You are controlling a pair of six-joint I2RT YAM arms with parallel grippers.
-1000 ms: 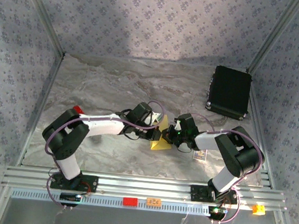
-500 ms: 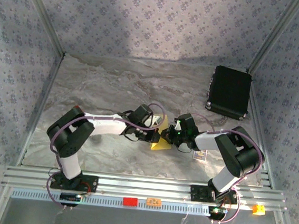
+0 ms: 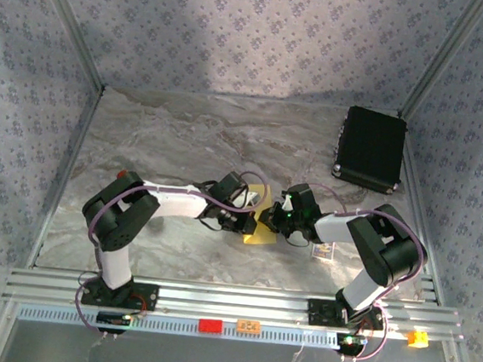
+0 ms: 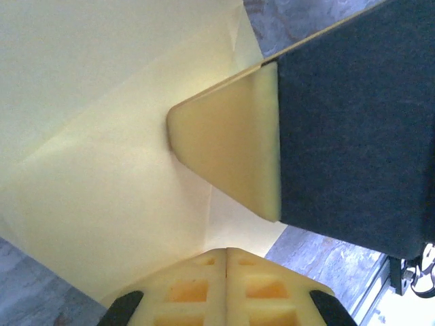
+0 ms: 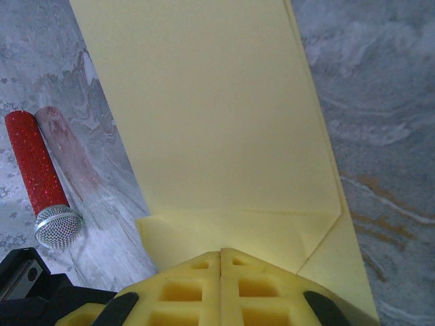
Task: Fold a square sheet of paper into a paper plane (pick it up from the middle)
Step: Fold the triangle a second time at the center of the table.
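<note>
The square sheet of paper [image 3: 260, 232] is yellow, partly folded, and lies on the marble table between my two grippers. In the left wrist view the sheet [image 4: 102, 170] shows creases, and my left gripper [image 4: 225, 250] is shut with its tip resting on it. The right gripper's pad [image 4: 231, 149] touches the paper from the other side. In the right wrist view a folded flap of the sheet [image 5: 204, 102] runs under my shut right gripper [image 5: 221, 253]. No paper shows between either pair of fingers. From above, the left gripper [image 3: 248, 223] and right gripper [image 3: 272, 222] nearly meet.
A black rectangular case [image 3: 370, 148] lies at the back right. A small printed card [image 3: 324, 251] sits by the right forearm. A red-handled tool with a silver mesh head [image 5: 37, 176] lies on the table left of the paper, near the left arm's elbow [image 3: 122, 175].
The left gripper has come down a little toward the paper, and its elbow has followed. The right arm has stayed put.
</note>
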